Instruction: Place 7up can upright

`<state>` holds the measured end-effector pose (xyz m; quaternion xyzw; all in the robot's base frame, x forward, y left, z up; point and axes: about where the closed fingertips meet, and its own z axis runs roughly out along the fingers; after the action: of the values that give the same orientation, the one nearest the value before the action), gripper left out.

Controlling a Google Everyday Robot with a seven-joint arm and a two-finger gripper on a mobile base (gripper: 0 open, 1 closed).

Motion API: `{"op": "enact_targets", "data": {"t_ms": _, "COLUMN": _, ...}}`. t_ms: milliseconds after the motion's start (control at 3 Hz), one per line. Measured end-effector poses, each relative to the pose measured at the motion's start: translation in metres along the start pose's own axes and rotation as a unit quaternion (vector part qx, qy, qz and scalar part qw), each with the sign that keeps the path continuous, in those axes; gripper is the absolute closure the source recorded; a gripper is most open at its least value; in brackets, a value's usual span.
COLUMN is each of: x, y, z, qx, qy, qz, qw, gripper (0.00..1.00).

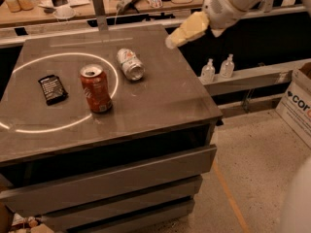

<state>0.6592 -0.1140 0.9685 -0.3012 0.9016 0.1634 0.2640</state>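
The 7up can [129, 64] is pale silver-white with a small red mark. It lies on its side on the grey cabinet top [160, 101], its end facing the front. A red-orange soda can [96, 88] stands upright to its left front. My gripper [171, 42] hangs above the cabinet's right rear edge, to the right of the 7up can and above it, holding nothing. Its yellowish fingers [187, 29] point left and down.
A black snack packet [52, 89] lies at the left inside a bright ring of light. Two small clear bottles [217, 68] stand on a low shelf at right. A cardboard box [297, 101] sits on the floor far right. A cluttered bench runs behind.
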Motion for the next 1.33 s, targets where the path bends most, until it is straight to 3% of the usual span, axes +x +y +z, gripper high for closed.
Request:
{"op": "enact_targets", "data": {"t_ms": 667, "x": -0.060, "y": 0.051, "z": 0.086, "qx": -0.018, "qy": 0.076, "qz": -0.014, "qw": 0.9968, "gripper": 0.00}}
{"op": "enact_targets", "data": {"t_ms": 1333, "x": -0.095, "y": 0.068, "z": 0.148, "qx": 0.000, "qy": 0.092, "qz": 0.004, "qw": 0.9957, "gripper": 0.00}}
